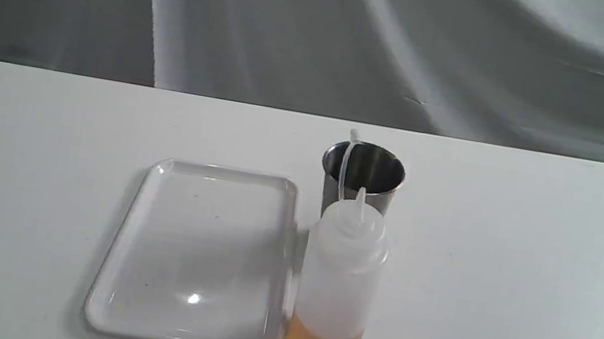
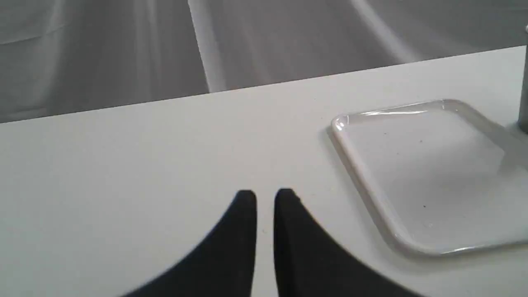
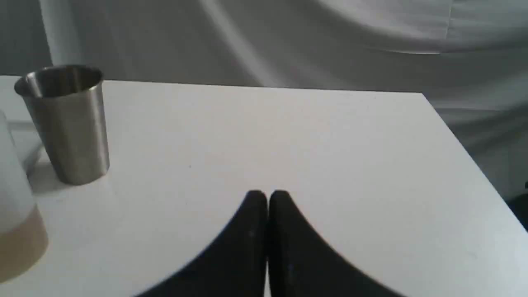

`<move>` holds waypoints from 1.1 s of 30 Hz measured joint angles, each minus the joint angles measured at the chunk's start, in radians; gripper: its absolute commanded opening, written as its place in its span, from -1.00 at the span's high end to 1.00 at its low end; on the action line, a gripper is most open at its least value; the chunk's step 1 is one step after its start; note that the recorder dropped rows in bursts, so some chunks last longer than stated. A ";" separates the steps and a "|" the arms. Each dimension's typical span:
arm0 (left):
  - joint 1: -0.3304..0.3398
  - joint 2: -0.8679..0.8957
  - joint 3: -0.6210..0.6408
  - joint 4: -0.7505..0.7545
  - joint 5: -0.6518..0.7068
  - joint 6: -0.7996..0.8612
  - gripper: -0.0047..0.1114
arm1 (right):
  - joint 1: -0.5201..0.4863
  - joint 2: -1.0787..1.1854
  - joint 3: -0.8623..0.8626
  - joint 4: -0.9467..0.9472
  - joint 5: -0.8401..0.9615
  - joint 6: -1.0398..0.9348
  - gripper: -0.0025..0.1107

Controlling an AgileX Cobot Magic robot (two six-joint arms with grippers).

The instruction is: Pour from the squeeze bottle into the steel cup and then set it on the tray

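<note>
The squeeze bottle [image 1: 340,280] stands upright on the white table near its front, with amber liquid at its base and its cap strap curving up. Right behind it stands the steel cup [image 1: 363,176], upright. The tray [image 1: 200,254] lies flat to the bottle's left, with nothing on it. Neither gripper shows in the exterior view. In its wrist view, my left gripper [image 2: 265,197] hovers over bare table beside the tray [image 2: 429,173], fingers nearly together with nothing between them. My right gripper [image 3: 268,197] is shut over bare table, apart from the cup [image 3: 68,123] and bottle [image 3: 16,214].
The white table [image 1: 534,282] is backed by a draped grey cloth [image 1: 326,26]. In the right wrist view the table's side edge [image 3: 466,144] falls away past the gripper.
</note>
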 measured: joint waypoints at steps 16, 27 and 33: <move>0.000 0.000 0.000 0.000 0.000 0.000 0.78 | 0.000 0.415 -0.335 0.000 0.073 0.000 0.96; 0.000 0.000 0.000 0.000 0.000 0.000 0.78 | 0.017 0.541 -0.367 -0.012 -0.074 0.000 0.96; 0.000 0.000 0.000 0.000 0.000 0.000 0.78 | 0.102 0.592 -0.367 -0.014 -0.128 0.000 0.96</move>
